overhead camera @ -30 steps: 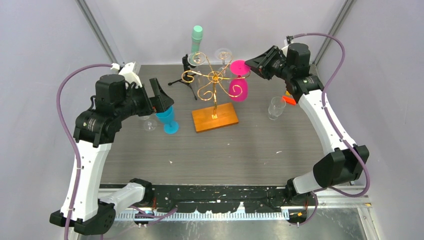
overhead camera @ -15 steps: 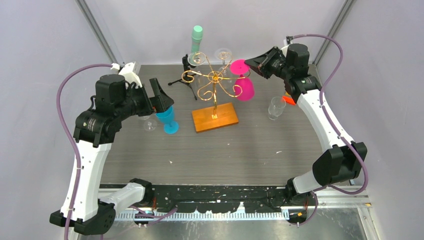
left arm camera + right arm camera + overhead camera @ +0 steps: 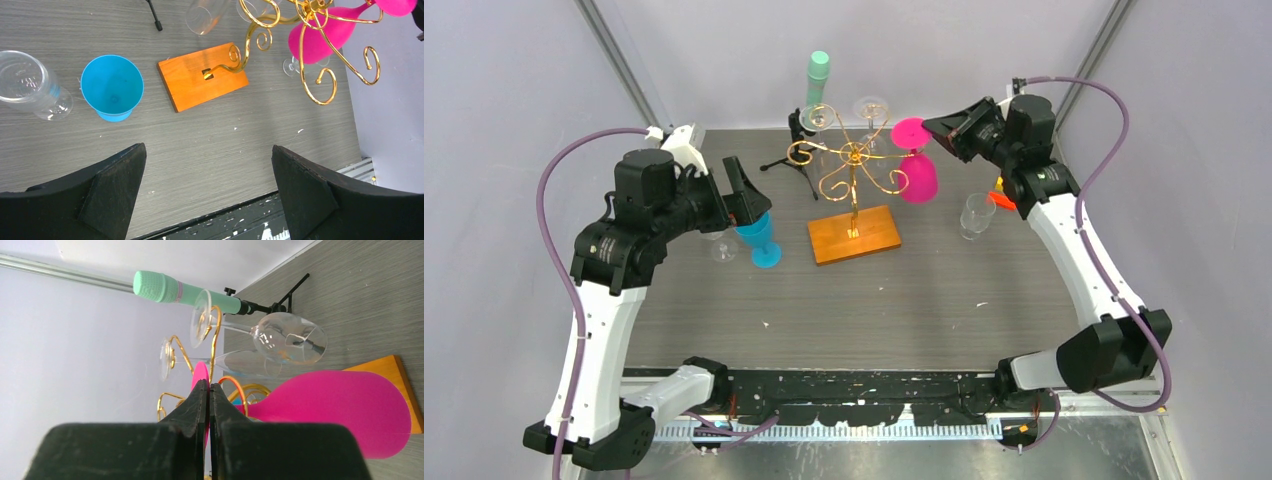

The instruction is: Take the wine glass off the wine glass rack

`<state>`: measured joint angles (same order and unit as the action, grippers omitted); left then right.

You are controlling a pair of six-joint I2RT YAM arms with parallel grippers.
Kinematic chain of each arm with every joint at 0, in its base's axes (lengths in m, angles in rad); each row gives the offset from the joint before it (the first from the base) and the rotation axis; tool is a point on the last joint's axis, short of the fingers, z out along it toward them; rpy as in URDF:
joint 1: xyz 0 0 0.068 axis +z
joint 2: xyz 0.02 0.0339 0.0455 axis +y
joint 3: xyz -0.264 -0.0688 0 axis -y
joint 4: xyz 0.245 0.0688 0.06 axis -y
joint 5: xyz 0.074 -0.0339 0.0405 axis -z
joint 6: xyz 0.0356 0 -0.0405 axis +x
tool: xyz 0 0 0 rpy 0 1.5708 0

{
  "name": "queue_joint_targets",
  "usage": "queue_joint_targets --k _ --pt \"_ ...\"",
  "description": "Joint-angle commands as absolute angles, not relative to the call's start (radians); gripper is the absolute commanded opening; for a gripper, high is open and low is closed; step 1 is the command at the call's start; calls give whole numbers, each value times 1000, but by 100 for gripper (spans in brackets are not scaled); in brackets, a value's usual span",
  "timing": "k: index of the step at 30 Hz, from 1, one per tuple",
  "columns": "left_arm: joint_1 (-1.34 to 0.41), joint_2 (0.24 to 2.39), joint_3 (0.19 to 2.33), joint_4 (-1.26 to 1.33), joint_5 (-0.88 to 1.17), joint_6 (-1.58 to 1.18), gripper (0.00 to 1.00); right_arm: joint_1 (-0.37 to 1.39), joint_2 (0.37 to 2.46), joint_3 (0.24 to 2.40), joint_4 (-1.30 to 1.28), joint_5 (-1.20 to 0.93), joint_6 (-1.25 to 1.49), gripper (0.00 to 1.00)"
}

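Hanging upside down at the right side of the gold rack (image 3: 854, 234), the pink glass (image 3: 918, 178) has its flat foot on top, so it can slide off. The right gripper (image 3: 209, 390) pinches that foot tight. The left gripper (image 3: 207, 150) waits wide apart above the blue cup (image 3: 112, 86).

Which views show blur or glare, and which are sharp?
Top view: even light, sharp throughout. Left wrist: rack base sharp, left gripper dark with little detail. Right wrist: right gripper soft near the lens; clear glass shows bright glare.
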<state>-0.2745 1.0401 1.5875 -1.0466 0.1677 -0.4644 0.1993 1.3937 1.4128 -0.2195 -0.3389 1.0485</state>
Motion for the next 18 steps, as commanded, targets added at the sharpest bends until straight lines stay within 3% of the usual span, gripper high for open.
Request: queue_joint_targets --k 1,18 --pt "-270 1022 1608 -1036 167 -453 100 202 1309 1410 -217 -307 1111 0" --pt "-270 1013 1601 -1036 166 -449 100 285 1339 1402 -166 -352 1116 0"
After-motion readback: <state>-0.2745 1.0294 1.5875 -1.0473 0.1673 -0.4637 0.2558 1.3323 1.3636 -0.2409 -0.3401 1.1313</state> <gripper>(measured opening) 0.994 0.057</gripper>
